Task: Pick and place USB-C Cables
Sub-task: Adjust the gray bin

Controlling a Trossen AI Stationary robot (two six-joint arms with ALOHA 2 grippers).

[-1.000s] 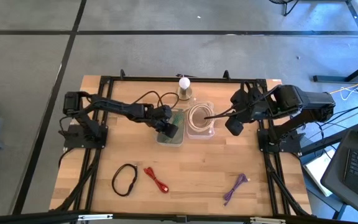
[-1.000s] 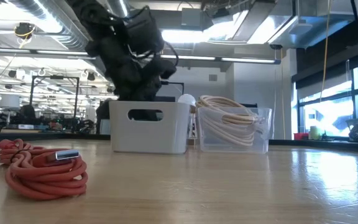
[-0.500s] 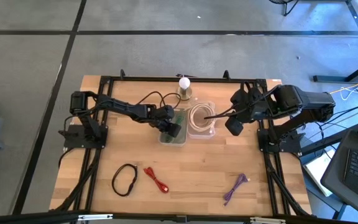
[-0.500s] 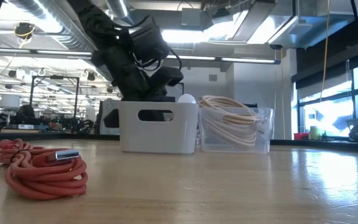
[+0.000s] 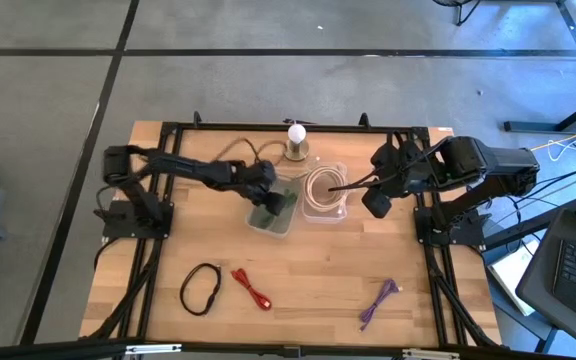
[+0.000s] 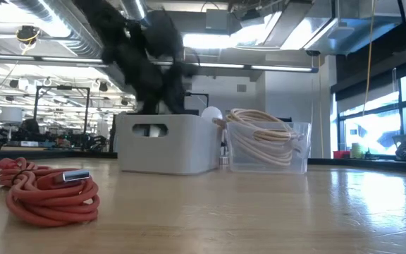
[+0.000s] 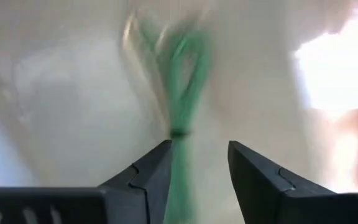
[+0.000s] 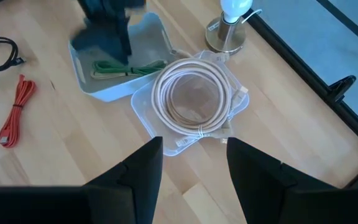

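Note:
A grey bin (image 5: 272, 214) stands mid-table with a green USB-C cable bundle (image 8: 127, 67) lying on its floor. My left gripper (image 7: 197, 177) is open and reaches down into the bin, its fingers on either side of the green bundle's end (image 7: 180, 168). A cream-white coil (image 8: 194, 94) lies in the clear tub (image 5: 324, 190) beside the bin. My right gripper (image 8: 191, 168) hovers open to the right of the tub and holds nothing. A black loop (image 5: 200, 288), a red bundle (image 5: 252, 288) and a purple bundle (image 5: 378, 303) lie near the table's near edge. My left gripper comes into the bin from above, slanting down, with the green bundle's end (image 7: 179, 158) in the gap between its open fingers. I cannot tell whether a finger touches the cable or the bin's wall.
A white ball on a round metal base (image 5: 296, 140) stands at the far edge behind the bin and tub. The red bundle (image 6: 46, 189) fills the near left of the low view. Bare wood lies between the containers and the near-edge cables.
My left gripper has shifted a little toward the table's left and far edge inside the bin. The grey bin has slid toward the table's left and turned, so it now sits askew beside the clear tub. My right arm has kept still.

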